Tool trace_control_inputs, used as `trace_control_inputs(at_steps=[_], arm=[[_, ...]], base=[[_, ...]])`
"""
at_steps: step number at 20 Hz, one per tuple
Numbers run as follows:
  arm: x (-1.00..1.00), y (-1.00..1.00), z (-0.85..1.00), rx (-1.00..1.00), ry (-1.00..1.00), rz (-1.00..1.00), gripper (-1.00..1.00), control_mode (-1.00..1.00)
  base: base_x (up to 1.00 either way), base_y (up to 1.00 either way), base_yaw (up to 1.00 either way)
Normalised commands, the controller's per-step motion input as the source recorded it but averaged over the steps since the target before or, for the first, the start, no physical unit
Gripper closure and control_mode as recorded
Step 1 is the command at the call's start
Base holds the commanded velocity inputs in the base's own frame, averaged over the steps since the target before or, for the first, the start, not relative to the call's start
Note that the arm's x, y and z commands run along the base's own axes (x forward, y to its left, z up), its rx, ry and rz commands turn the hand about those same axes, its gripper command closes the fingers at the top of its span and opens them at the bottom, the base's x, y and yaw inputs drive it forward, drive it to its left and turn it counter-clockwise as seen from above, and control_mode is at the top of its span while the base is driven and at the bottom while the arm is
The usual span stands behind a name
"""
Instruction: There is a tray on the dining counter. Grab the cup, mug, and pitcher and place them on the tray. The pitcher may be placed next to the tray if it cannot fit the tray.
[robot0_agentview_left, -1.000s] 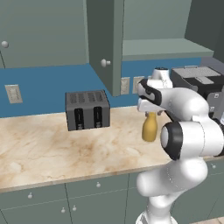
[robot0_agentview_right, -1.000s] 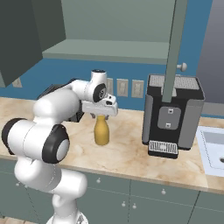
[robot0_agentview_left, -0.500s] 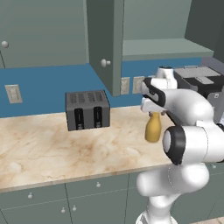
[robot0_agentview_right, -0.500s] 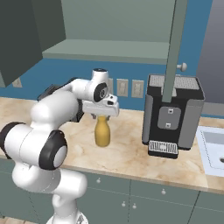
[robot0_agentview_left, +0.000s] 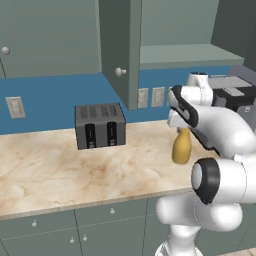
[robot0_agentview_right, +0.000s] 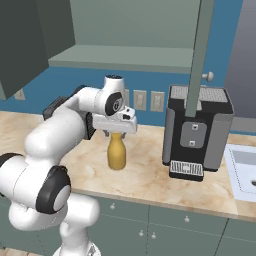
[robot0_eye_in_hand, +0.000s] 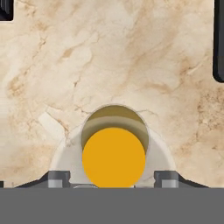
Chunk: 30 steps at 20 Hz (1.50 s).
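Right base view showed you a beige marble counter (robot0_agentview_right: 150, 165) under grey-green cabinets (robot0_agentview_right: 30, 35); the amber pitcher (robot0_agentview_right: 116, 154) stood upright, the gripper (robot0_agentview_right: 115, 132) holding it by its neck.

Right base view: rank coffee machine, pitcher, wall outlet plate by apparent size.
1. Black and grey boxy coffee machine, clearly largest.
2. Amber bottle-shaped pitcher, its top hidden behind the robot's hand.
3. Pale wall outlet plate, smallest; it sits farther back on the blue wall, so distance shrinks it somewhat.
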Motion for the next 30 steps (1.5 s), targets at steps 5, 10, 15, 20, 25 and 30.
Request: trace_control_inputs(at_steps=[5,10,15,20,25,30], arm=[[-0.22,-0.02,0.43,0.00,0.00,0.00,1.00,-1.00],[-0.09,0.00,0.45,0.00,0.00,0.00,1.00,-1.00],[-0.17,0.00,0.37,0.00,0.00,0.00,1.00,-1.00],[-0.27,0.00,0.28,0.00,0.00,0.00,1.00,-1.00],[-0.36,0.00,0.21,0.00,0.00,0.00,1.00,-1.00],[-0.37,0.00,0.23,0.00,0.00,0.00,1.00,-1.00]], base=[[0.00,0.00,0.00],[0.00,0.00,0.00],[0.00,0.00,0.00],[0.00,0.00,0.00],[0.00,0.00,0.00],[0.00,0.00,0.00]])
